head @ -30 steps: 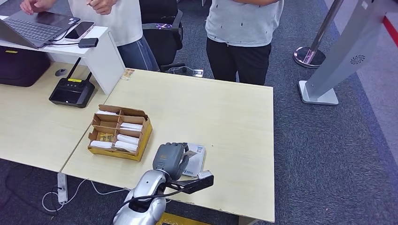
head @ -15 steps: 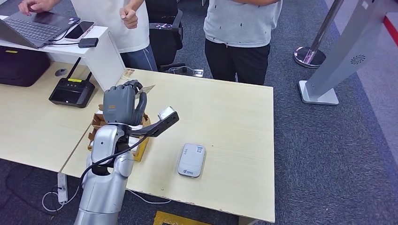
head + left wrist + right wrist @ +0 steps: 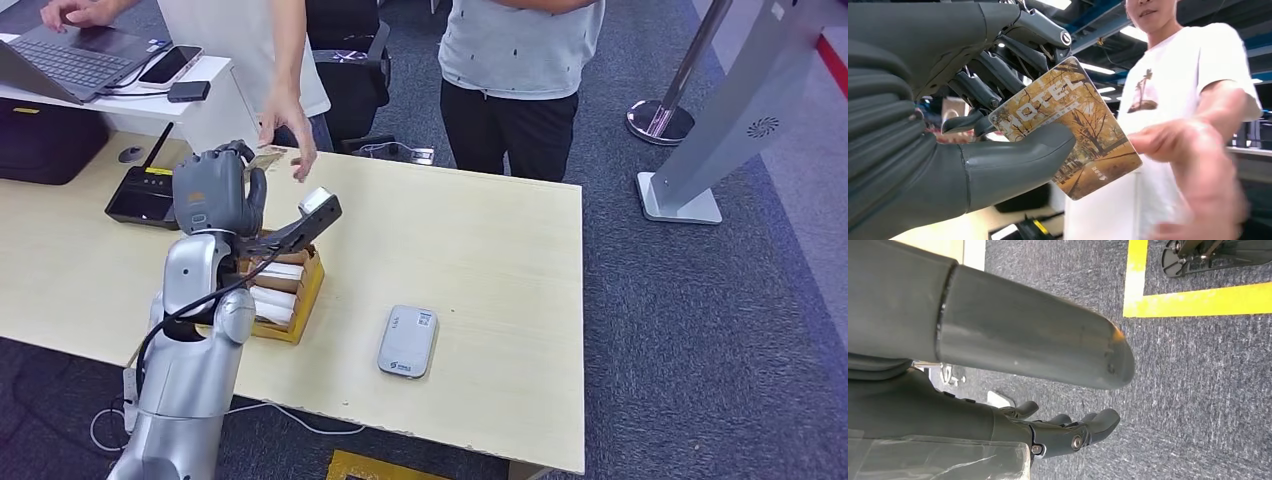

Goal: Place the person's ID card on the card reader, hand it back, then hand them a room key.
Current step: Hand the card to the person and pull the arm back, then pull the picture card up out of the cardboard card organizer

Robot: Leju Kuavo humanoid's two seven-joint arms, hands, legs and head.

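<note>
The silver left arm is raised with its dark grey left hand upright, thumb pressed against curled fingers, pinching a flat yellow-orange card. The dark grey right hand hangs downward, its fingers apart, holding nothing.

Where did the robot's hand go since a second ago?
The left hand lifted off the card reader and carried the card across the table toward the person's hand, which reached down. The box and reader stayed put.
</note>
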